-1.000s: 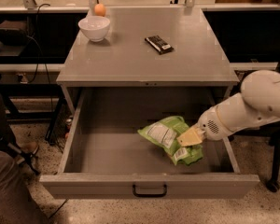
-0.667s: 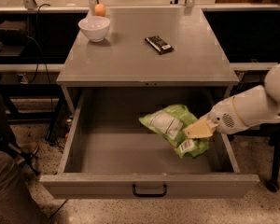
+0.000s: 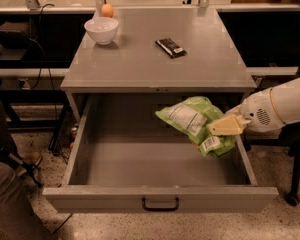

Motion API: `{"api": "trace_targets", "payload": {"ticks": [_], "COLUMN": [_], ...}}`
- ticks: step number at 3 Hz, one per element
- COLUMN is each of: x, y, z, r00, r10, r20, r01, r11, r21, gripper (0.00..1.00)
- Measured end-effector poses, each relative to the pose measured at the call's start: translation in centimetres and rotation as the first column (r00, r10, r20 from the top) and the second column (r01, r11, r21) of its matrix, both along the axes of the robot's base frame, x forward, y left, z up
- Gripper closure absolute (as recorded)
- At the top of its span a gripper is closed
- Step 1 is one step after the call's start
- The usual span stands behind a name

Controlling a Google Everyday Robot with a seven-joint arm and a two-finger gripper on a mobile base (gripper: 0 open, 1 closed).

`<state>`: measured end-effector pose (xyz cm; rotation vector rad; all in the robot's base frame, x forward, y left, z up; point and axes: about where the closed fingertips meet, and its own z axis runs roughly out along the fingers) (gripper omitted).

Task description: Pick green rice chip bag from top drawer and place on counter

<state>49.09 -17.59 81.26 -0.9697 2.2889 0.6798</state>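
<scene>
The green rice chip bag [image 3: 190, 116], light green with a white label and a barcode, hangs in the air above the right side of the open top drawer [image 3: 160, 196]. My gripper [image 3: 221, 128] comes in from the right on a white arm and is shut on the bag's right end. The bag is lifted clear of the drawer floor, its top near the level of the counter's [image 3: 140, 59] front edge. The drawer is pulled fully out and holds nothing else that I can see.
On the counter stand a white bowl [image 3: 101, 30] at the back left, an orange ball [image 3: 107, 10] behind it, and a small dark wrapped bar [image 3: 170, 47] near the middle. A person's leg [image 3: 5, 184] is at the left by the drawer.
The gripper has lifted the bag from the drawer floor upward and a little right; the bag now hangs higher, near the counter's front edge.
</scene>
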Motion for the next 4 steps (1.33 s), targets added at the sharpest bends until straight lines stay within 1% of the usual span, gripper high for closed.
{"api": "trace_targets", "payload": {"ticks": [1, 2, 3, 4], "x": [0.8, 2.6, 4.7, 7.2], "y": [-1.2, -4.1, -6.8, -8.3], "z": [1.3, 4.3, 7.6, 9.9], "r00": [0.9974, 0.9764, 0.9396, 0.908], "r10": [-0.049, -0.133, -0.196, -0.248], "r20": [0.052, 0.17, 0.281, 0.338], "r01": [0.045, 0.085, 0.079, 0.091], "r11": [0.995, 0.961, 0.922, 0.903], "r21": [0.09, 0.264, 0.38, 0.42], "gripper": [1.0, 1.0, 1.0, 1.0]}}
